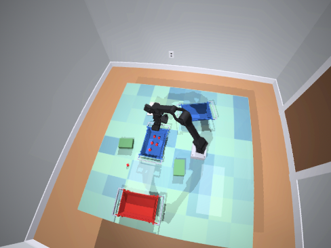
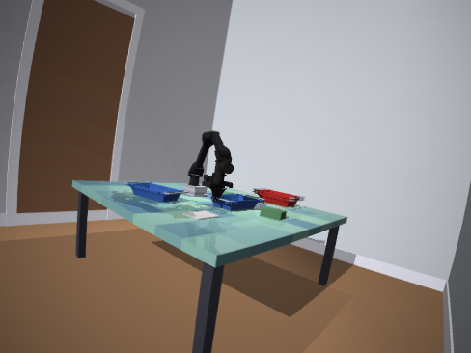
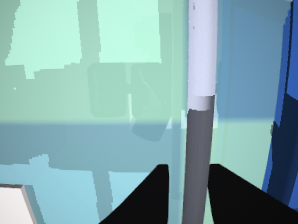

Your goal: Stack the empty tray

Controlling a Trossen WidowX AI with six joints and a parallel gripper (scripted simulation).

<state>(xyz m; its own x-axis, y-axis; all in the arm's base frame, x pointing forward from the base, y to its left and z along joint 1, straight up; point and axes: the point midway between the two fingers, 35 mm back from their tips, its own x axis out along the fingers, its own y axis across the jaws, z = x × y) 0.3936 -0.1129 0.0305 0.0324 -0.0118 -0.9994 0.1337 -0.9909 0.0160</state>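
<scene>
Apparently only at the first step, poised with the gripper (image 1: 155, 128) (image 2: 218, 195) (image 3: 188, 173) slightly parted and gripping nothing around one bar (image 1: 166, 125) (image 3: 201, 55) of the loaded tray (image 1: 157, 152) (image 2: 236, 205) (image 3: 294, 75), both bars seemingly left to swing in before stacking the empty blue tray (image 1: 195, 115) (image 2: 156, 194) standing beside it.

From my station: pale grey walls (image 1: 217, 30) (image 2: 347, 106); brown door (image 1: 312, 118) (image 2: 72, 106) beyond the worktop's (image 1: 234, 142) (image 2: 159, 227) far-left corner in the exterior view.

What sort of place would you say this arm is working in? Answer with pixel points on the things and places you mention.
Probably a bare room set up for tray handling: plain grey walls with an outlet (image 1: 171, 54), a brown door (image 2: 72, 111), and an arm-mounted table (image 2: 270, 247).
</scene>
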